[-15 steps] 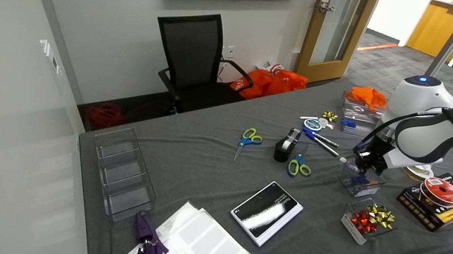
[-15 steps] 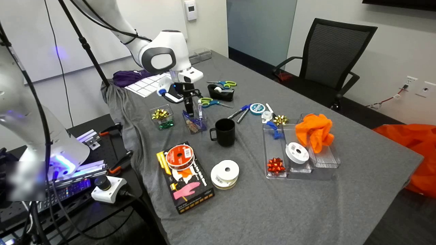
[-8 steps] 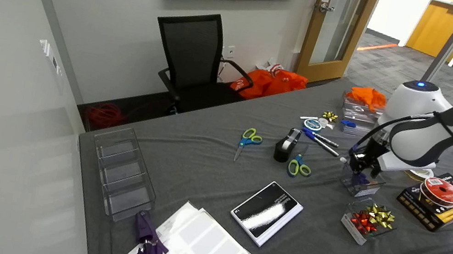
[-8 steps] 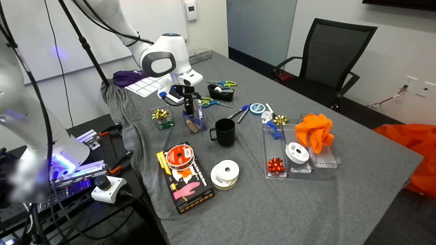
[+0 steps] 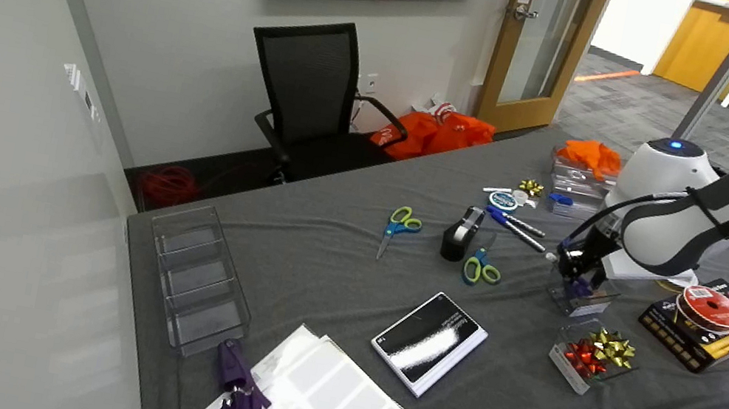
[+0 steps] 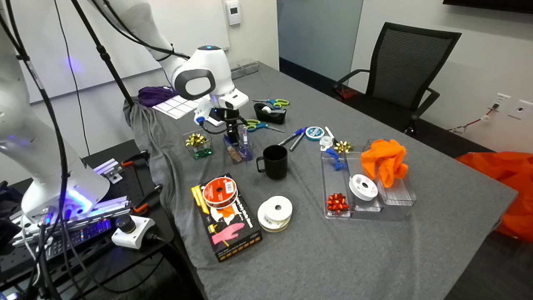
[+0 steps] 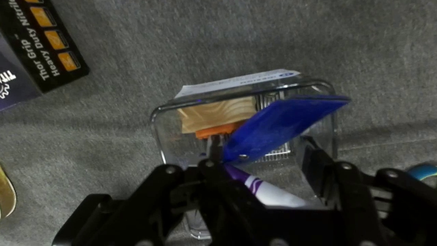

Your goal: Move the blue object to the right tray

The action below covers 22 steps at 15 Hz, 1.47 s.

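The blue flat object (image 7: 276,124) stands tilted in a small clear bin (image 7: 158,136), seen from above in the wrist view. The bin also shows in both exterior views (image 5: 590,306) (image 6: 243,160). A white and purple marker (image 7: 273,194), a tan piece and an orange piece share the bin. My gripper (image 7: 262,147) is open and reaches down into the bin. The blue object's lower end lies between the fingers, close to the left one in the wrist view; I cannot tell if they touch. The right finger is apart from it.
A second small clear bin (image 5: 571,372) with bows stands beside this bin. A black mug (image 6: 275,162) and a glove box (image 6: 229,233) are near. Clear trays (image 6: 333,179) with an orange cloth stand at one end, and a long divided tray (image 5: 194,279) at the far end.
The arm and gripper have moved down, and the fingers are now deeper in the small bin. The other things on the table look unmoved.
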Motion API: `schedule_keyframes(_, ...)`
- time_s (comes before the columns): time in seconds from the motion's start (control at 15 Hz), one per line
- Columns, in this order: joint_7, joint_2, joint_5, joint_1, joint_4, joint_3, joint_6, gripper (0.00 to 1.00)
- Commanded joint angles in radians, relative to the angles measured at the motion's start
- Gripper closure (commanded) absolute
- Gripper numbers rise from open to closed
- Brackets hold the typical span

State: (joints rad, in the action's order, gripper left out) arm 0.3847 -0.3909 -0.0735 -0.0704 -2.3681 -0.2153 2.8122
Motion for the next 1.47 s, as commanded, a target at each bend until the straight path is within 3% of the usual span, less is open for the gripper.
schedule_keyframes(0.0, -0.014, -0.026, -0.019, -0.002, -0.008, -0.024, 0.033, 0.24)
schedule_keyframes(0.2, -0.030, -0.042, -0.023, 0.005, -0.015, -0.030, 0.064, 0.20)
schedule_keyframes(0.33, -0.031, -0.054, -0.027, -0.002, -0.016, -0.041, 0.081, 0.45)
schedule_keyframes(0.4, -0.031, -0.056, -0.028, -0.004, -0.016, -0.044, 0.084, 0.46)
schedule_keyframes(0.87, -0.040, -0.085, -0.023, -0.015, -0.014, -0.062, 0.106, 0.95)
schedule_keyframes(1.4, -0.067, -0.040, -0.012, -0.002, -0.025, -0.048, 0.049, 0.95)
